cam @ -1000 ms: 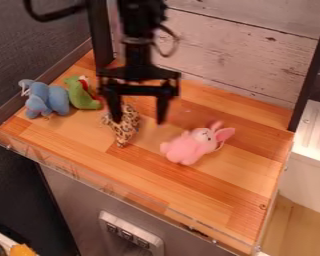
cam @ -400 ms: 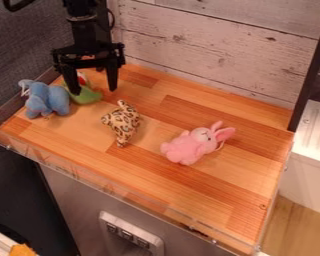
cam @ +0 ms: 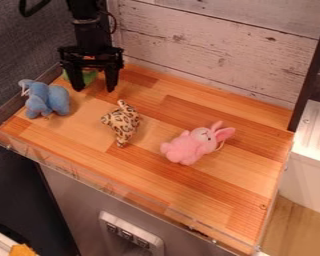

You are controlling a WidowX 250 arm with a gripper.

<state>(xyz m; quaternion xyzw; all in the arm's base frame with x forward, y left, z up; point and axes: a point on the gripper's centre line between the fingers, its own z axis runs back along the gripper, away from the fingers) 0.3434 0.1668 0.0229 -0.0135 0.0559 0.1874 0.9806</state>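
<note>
Green plush toy [cam: 89, 78] sits at the far left corner of the wooden tabletop [cam: 209, 182], largely hidden behind the black two-finger gripper [cam: 94, 89], so its full shape and way of lying cannot be told. The gripper hangs over that corner with its two fingers pointing down and standing well apart; part of the green toy shows in the gap between them, and a little more shows beside the finger at the picture's left. Whether either finger touches the toy cannot be told, and no grip on it can be seen. Near the fingers, toward the left edge of the tabletop, is a blue plush elephant [cam: 49, 101]. A leopard-spotted plush toy [cam: 124, 123] lies nearer the middle, on the camera's side of the gripper and apart from it. Farther to the right, a pink plush rabbit [cam: 191, 145] with long ears lies well apart from the gripper. Whitewashed wooden planks [cam: 209, 45] rise along the back, a dark grey wall [cam: 26, 52] stands on the left, and a low transparent guard [cam: 102, 183] runs along the tabletop's front edge.
</note>
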